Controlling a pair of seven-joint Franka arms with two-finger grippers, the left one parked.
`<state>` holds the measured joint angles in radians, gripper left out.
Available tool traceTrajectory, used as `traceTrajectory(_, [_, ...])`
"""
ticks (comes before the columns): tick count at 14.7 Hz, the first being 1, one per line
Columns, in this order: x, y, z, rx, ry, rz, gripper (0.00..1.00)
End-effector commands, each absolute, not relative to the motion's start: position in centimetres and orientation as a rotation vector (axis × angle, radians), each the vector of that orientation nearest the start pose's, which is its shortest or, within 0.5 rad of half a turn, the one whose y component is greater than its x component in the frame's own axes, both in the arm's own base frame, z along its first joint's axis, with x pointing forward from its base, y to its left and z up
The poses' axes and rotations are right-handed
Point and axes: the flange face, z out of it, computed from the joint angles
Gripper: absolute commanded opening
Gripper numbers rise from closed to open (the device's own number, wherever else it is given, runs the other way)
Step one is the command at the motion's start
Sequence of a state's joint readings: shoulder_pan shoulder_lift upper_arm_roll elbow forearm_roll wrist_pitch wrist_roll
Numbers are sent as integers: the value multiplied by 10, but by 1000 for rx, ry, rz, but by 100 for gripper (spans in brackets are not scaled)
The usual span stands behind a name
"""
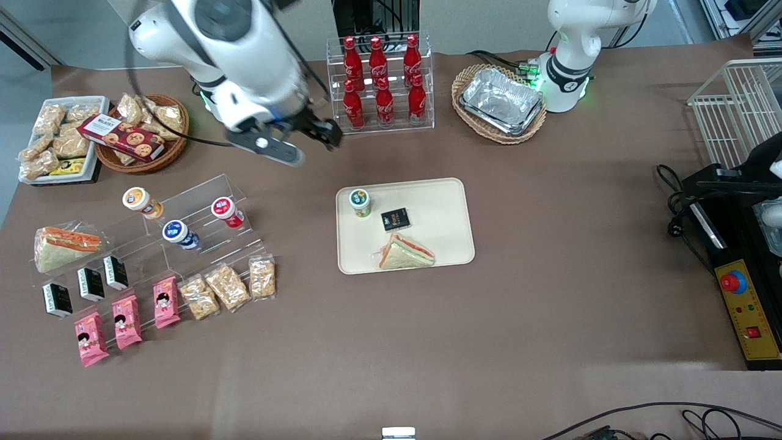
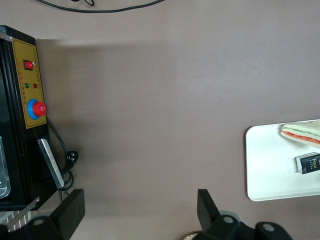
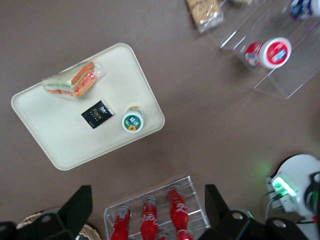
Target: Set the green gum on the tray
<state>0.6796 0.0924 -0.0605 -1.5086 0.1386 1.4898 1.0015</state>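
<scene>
Pincer [image 1: 317,135] spread and empty, raised above the counter [image 1: 391,318] between cola rack [image 1: 380,82] and tray [image 1: 446,208]; green gum [image 1: 360,202] stands upright on the tray's corner, so retreat should clear it vertically.

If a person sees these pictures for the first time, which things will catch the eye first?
The cream tray mid-table draws the eye: on it stand the green gum, a black packet and a wrapped sandwich. The open, empty claw hangs above the table, farther from the camera than the tray, beside the red cola bottles.
</scene>
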Motion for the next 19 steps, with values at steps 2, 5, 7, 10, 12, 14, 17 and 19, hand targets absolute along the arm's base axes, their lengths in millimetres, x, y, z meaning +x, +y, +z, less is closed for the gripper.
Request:
traceTrajectory(2, [470,236,657,-3106,281,150,100])
traceTrajectory(5, [465,184,671,-3127,105,82,100])
traceTrajectory(7, [475,146,674,-3149,-5,58,100])
traceTrajectory(10, [493,76,674,-3127,-128,46,100])
traceTrajectory(12, [507,34,666,-3115,-144,15,100])
traceTrajectory(14, [516,1,656,-3104,-236,-29,100])
traceTrajectory(17, [527,-6,651,-3096,-205,-17,100])
traceTrajectory(19, [526,-8,653,-3098,-130,-16,100])
